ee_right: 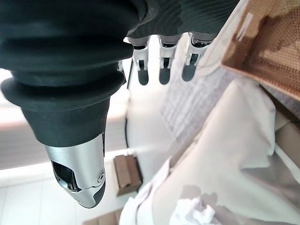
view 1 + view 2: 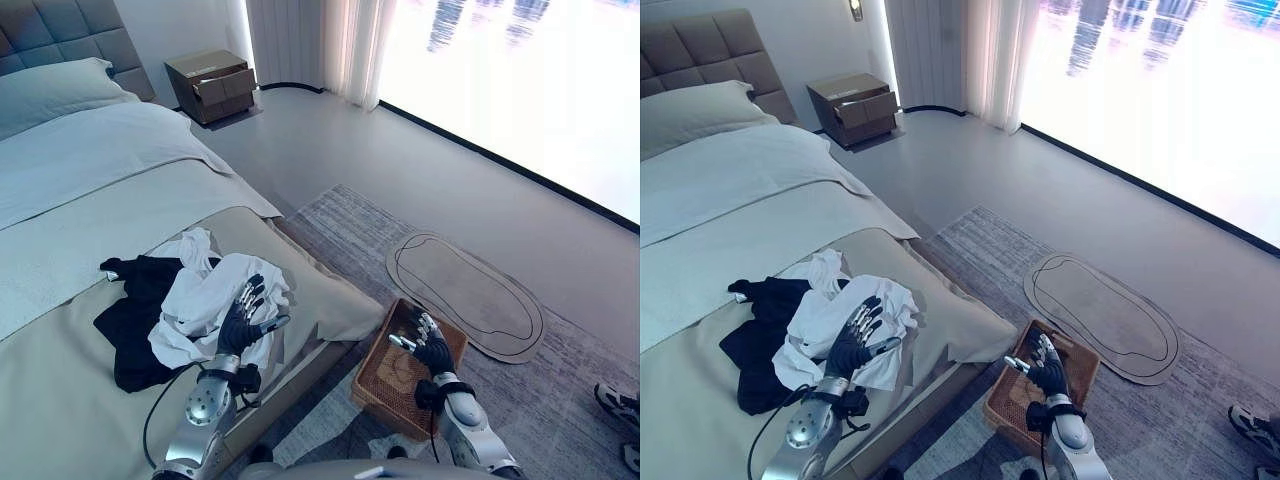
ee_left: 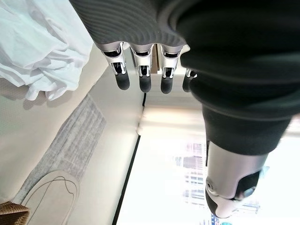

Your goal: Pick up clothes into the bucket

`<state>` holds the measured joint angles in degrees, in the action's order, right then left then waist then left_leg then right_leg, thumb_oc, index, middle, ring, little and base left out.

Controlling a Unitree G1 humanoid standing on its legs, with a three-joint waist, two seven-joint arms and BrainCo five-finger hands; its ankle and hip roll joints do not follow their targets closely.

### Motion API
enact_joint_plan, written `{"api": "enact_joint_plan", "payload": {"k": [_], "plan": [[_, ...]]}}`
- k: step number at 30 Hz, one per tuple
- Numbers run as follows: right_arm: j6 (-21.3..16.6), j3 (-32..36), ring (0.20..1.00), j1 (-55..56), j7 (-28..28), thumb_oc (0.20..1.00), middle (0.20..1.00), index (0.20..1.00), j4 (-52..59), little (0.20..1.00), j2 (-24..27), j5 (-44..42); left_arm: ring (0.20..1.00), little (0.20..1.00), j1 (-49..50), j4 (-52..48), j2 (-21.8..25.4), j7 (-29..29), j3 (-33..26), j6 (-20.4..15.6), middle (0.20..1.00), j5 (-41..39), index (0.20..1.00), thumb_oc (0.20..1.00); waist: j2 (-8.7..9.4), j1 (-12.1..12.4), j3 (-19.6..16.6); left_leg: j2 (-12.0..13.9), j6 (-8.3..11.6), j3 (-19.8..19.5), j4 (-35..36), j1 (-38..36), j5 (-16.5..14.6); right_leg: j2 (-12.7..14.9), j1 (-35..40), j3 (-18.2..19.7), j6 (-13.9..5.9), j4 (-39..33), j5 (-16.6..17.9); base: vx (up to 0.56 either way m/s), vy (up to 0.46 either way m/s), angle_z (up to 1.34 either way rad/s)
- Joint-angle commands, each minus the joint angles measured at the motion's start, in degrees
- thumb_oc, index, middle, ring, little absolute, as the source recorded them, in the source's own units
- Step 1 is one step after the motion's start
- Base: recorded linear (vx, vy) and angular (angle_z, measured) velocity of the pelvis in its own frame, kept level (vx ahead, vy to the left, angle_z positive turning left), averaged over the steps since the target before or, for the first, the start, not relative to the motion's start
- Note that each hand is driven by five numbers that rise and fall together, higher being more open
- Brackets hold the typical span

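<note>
Hovering, fingers spread and empty: left robot hand [image 2: 243, 318] right at white shirt [image 2: 215, 300] heaped on bed [image 2: 60, 400], black garment [image 2: 140, 320] farther left. Right robot hand [image 2: 428, 345] relaxed, empty, over wicker basket [image 2: 385, 385] on floor, well apart from clothes. Left clearly nearer.

clothes [image 2: 190, 300] on bed [image 2: 90, 200], basket [image 2: 405, 370] right

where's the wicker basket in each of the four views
Left eye view: wicker basket on the grey rug beside the bed's foot, under the right hand.
Right eye view: same spot, lower centre-right.
Left wrist view: just a woven corner at the picture's edge.
Right wrist view: woven wall past the fingers.
Shared landmark: the white clothes on the bed.
</note>
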<state>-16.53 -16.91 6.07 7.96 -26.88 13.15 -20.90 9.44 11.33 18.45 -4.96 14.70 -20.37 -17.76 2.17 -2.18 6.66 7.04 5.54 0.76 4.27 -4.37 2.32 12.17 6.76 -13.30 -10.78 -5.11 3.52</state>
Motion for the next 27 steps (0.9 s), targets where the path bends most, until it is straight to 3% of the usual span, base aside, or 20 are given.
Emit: {"api": "enact_joint_plan", "payload": {"k": [1,16,27], "plan": [[-2.62,0.15,1.000,-0.80,-0.39,1.000,1.000,1.000,6.83,1.000,0.78,1.16,1.000,1.000,-2.63,-2.32,1.06,0.52,-0.51,-2.33,1.000,-0.73,1.000,1.000,2.10,0.14,-0.10,-1.60,-2.14,-0.01,-0.32,2.48,-0.14,-0.81,-4.77,-0.16,0.55,2.47,2.63,0.00,0.000,0.00],[-2.44,0.59,1.000,-0.48,-0.37,1.000,1.000,1.000,7.23,1.000,0.86,1.11,1.000,1.000,-2.32,-2.47,0.86,0.06,-0.80,-2.26,1.000,-0.65,1.000,1.000,2.25,0.12,0.00,-1.69,-2.23,-0.01,-0.35,2.57,-0.30,-0.80,-4.90,-0.17,0.46,2.39,2.68,0.00,0.000,0.00],[-2.39,2.65,1.000,0.34,-0.75,1.000,1.000,1.000,8.03,1.000,2.15,2.40,1.000,1.000,-0.37,-2.80,2.77,-1.37,-3.99,-2.79,1.000,3.23,1.000,1.000,2.92,1.18,1.09,-2.52,-2.73,-1.06,-5.44,4.75,-2.85,0.34,-4.89,-0.37,0.18,4.14,1.76,0.01,0.007,0.02]]}}
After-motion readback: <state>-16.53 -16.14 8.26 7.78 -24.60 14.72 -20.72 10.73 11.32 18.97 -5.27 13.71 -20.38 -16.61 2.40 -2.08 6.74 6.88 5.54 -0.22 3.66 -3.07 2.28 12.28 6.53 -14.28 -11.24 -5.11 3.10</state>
